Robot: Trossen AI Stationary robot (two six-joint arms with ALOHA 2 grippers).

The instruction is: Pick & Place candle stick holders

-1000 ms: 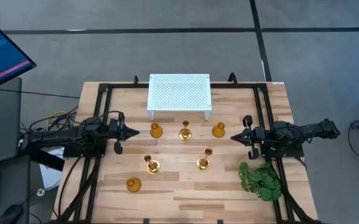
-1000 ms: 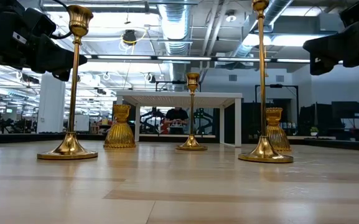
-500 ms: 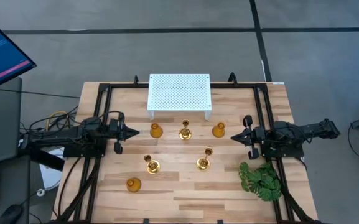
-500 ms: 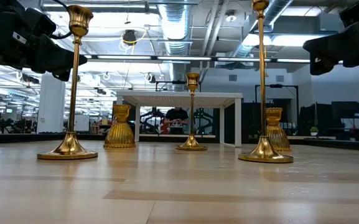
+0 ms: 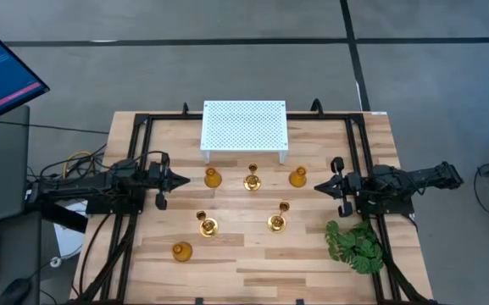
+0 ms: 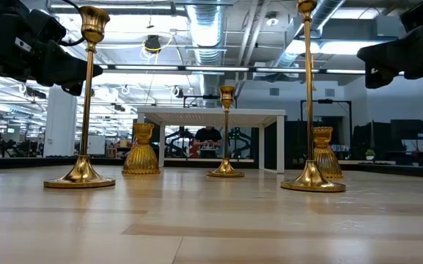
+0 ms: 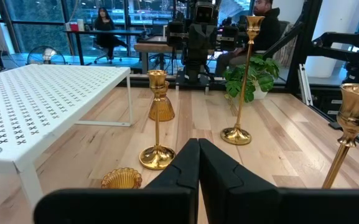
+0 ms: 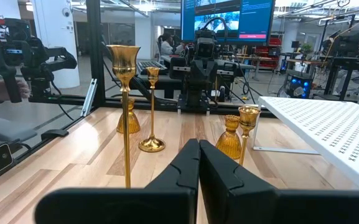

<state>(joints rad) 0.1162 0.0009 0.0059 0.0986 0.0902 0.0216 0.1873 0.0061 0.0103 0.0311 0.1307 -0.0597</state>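
Six gold candle stick holders stand upright on their bases on the wooden table. A squat one (image 5: pixel 213 178), a slim one (image 5: pixel 252 180) and a squat one (image 5: pixel 297 177) stand in a row in front of the white stand. Two slim ones (image 5: pixel 206 224) (image 5: pixel 278 221) stand nearer, and a squat one (image 5: pixel 181 252) stands near the front left. My left gripper (image 5: pixel 186 179) is shut and empty, just left of the left squat holder (image 7: pixel 122 178). My right gripper (image 5: pixel 315 186) is shut and empty, just right of the right squat holder (image 8: pixel 229 142).
A white perforated stand (image 5: pixel 244 127) stands on its legs at the table's far middle. A green leafy plant (image 5: pixel 354 246) lies at the near right. Black frame rails (image 5: pixel 134 169) run along the table's left, right and far sides. People sit in the room beyond.
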